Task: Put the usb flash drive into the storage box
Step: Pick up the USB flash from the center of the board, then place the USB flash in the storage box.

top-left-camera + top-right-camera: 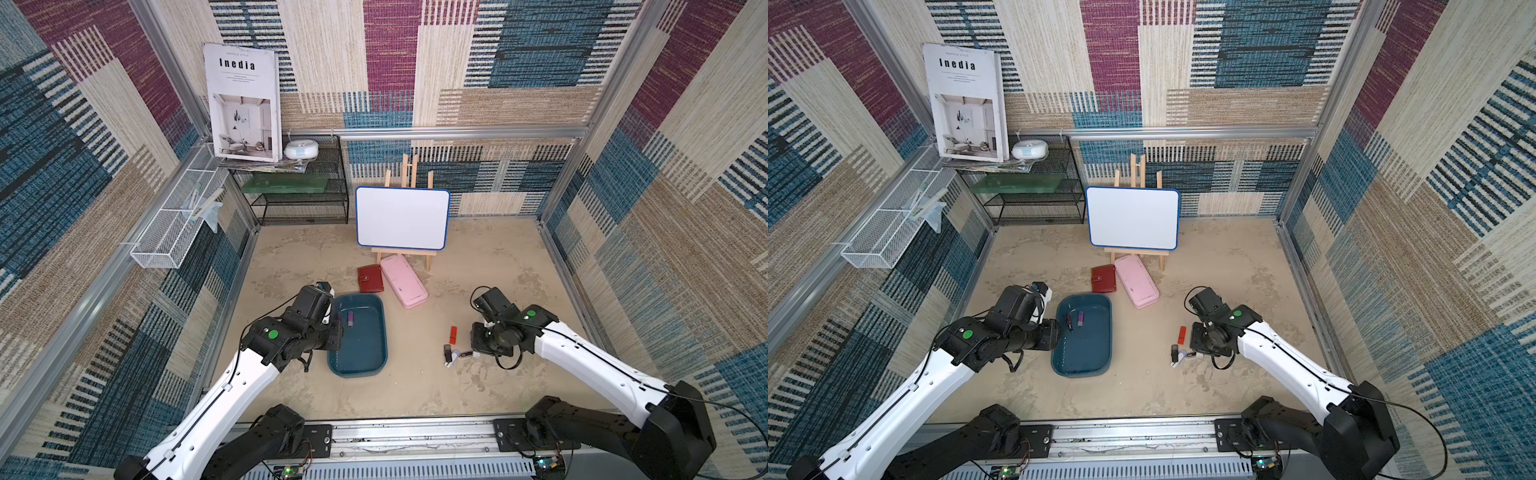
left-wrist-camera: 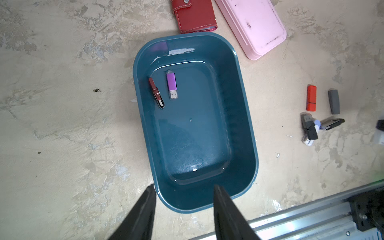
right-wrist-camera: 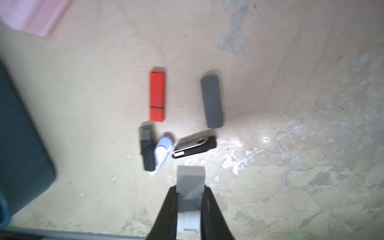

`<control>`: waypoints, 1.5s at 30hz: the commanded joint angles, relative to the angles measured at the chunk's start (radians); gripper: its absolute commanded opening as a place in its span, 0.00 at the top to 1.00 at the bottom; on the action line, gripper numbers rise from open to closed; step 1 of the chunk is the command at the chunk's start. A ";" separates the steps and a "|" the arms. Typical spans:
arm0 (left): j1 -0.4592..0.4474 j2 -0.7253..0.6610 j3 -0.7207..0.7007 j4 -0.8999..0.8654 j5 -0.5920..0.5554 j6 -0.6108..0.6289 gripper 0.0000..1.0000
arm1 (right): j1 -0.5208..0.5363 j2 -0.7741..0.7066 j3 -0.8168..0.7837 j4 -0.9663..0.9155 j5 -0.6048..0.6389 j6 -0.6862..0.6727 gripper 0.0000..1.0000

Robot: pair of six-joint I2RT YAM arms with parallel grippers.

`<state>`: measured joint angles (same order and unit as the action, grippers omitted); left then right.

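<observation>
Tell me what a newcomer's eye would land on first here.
The shallow dark teal plastic storage box sits left of centre, a purple flash drive and a dark red flash drive lying in its far half, the open left gripper hanging above its edge. To its right, the right gripper is shut on a pale grey flash drive beside a loose cluster of drives, the orange-red capped drive brightest.
</observation>
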<state>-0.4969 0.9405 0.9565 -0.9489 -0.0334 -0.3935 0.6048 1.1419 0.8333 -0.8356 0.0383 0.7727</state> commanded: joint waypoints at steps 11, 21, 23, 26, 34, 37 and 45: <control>0.000 -0.031 0.006 -0.009 -0.079 -0.020 0.51 | 0.320 0.391 0.424 0.163 -0.032 0.080 0.88; 0.005 -0.096 0.020 -0.050 -0.235 -0.067 0.50 | 0.400 0.769 0.809 0.135 -0.034 0.040 0.87; 0.008 -0.115 0.021 -0.054 -0.258 -0.074 0.50 | 0.403 0.839 0.872 0.119 -0.038 0.035 0.87; 0.012 -0.138 0.020 -0.054 -0.273 -0.080 0.48 | 0.406 0.934 0.968 0.101 -0.034 0.032 0.87; 0.014 -0.141 0.021 -0.056 -0.272 -0.080 0.47 | 0.404 1.180 1.231 -0.005 0.015 0.032 0.86; 0.015 -0.153 0.019 -0.055 -0.272 -0.081 0.47 | 0.404 1.248 1.303 -0.033 0.011 0.045 0.85; 0.014 -0.145 0.020 -0.056 -0.263 -0.079 0.46 | 0.403 1.314 1.348 -0.048 0.067 0.066 0.84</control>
<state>-0.4839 0.7933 0.9688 -0.9955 -0.2920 -0.4713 1.0080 2.4485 2.1735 -0.8509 0.0685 0.8253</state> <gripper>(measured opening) 0.541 0.201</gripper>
